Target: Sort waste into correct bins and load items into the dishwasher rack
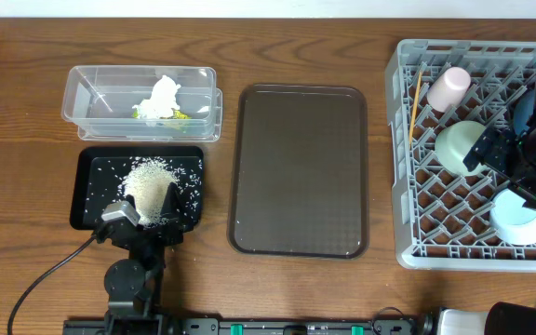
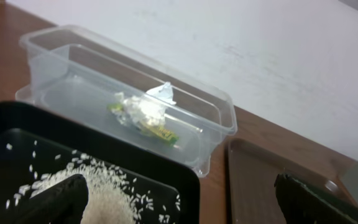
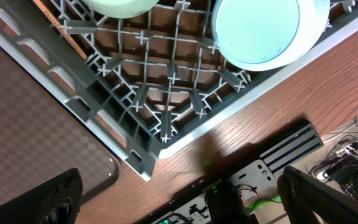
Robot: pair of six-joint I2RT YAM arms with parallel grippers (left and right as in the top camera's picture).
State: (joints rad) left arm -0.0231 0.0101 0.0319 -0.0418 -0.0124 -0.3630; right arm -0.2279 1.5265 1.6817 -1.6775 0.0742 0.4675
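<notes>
A heap of rice (image 1: pixel 147 186) (image 2: pixel 107 194) lies in the black tray (image 1: pixel 91 186) (image 2: pixel 135 158). Behind it, the clear container (image 1: pixel 87 88) (image 2: pixel 55 56) holds a crumpled tissue (image 1: pixel 164 93) (image 2: pixel 148 109) and a yellow-green wrapper (image 1: pixel 180 115) (image 2: pixel 163 132). My left gripper (image 1: pixel 161 216) (image 2: pixel 188 202) hovers open over the black tray's near right side, one finger above the rice. The grey rack (image 1: pixel 403 167) (image 3: pixel 104 118) contains a pink cup (image 1: pixel 448 88), an orange stick (image 1: pixel 416 98), a mint bowl (image 1: pixel 459 144) and a light-blue bowl (image 1: pixel 519 219) (image 3: pixel 260 31). My right gripper (image 1: pixel 515 163) (image 3: pixel 179 202) hangs open and empty above the rack.
A brown serving tray (image 1: pixel 301 167) (image 2: pixel 253 180) (image 3: pixel 30 124) lies between the bins and the rack. Cables and a black rail (image 3: pixel 284 155) run along the table's front edge. A wall stands close behind the clear container.
</notes>
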